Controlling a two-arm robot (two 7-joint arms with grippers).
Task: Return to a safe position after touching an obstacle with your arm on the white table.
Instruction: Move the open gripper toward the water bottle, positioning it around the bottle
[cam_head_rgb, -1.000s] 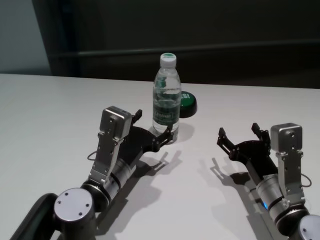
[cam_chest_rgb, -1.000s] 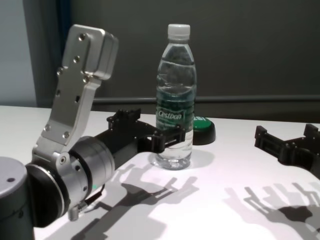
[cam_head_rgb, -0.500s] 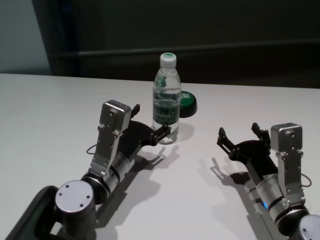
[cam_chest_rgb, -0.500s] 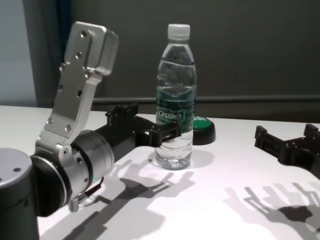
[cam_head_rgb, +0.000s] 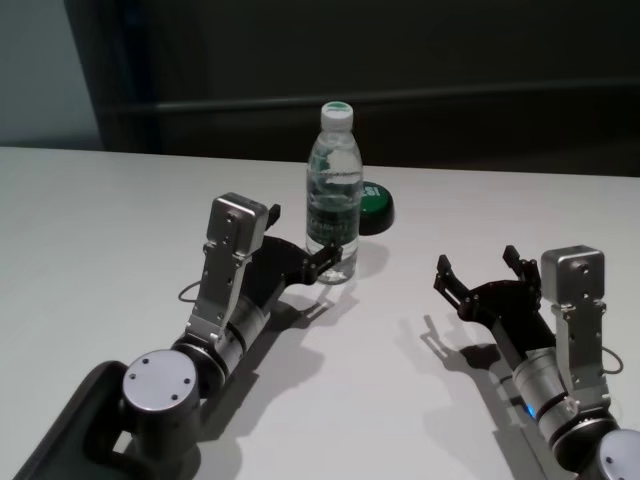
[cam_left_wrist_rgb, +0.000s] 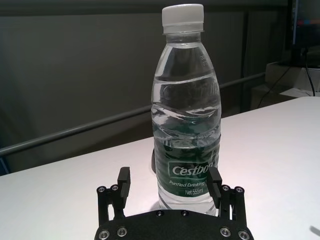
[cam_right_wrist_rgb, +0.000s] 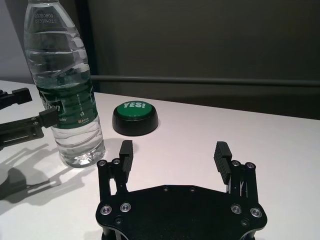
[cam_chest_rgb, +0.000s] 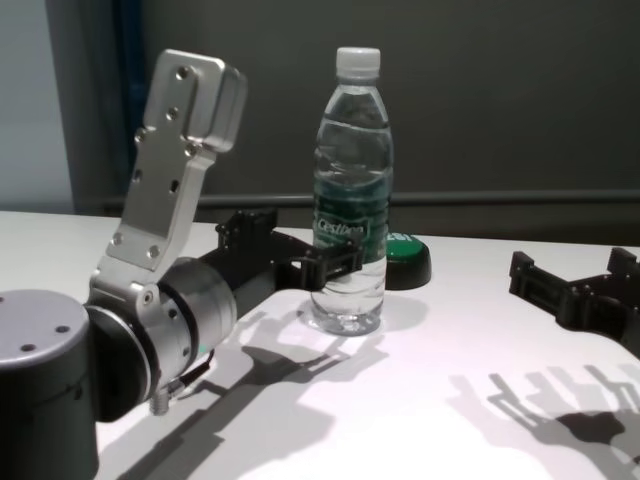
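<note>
The obstacle, a clear water bottle with a white cap and dark green label, stands upright on the white table at mid-back. My left gripper is open and low over the table, right at the bottle's lower half. In the left wrist view the bottle fills the gap just beyond the gripper, and one finger overlaps its label edge. In the right wrist view that finger lies against the bottle. My right gripper is open at the right, apart from the bottle, holding nothing.
A low black button with a green top sits just behind and to the right of the bottle, also seen as the green "YES!" button. A dark wall with a rail runs behind the table's far edge.
My left arm has slid forward toward the bottle, bringing its open fingers closer around the bottle's lower part. The bottle stays upright. The right arm has not moved.
</note>
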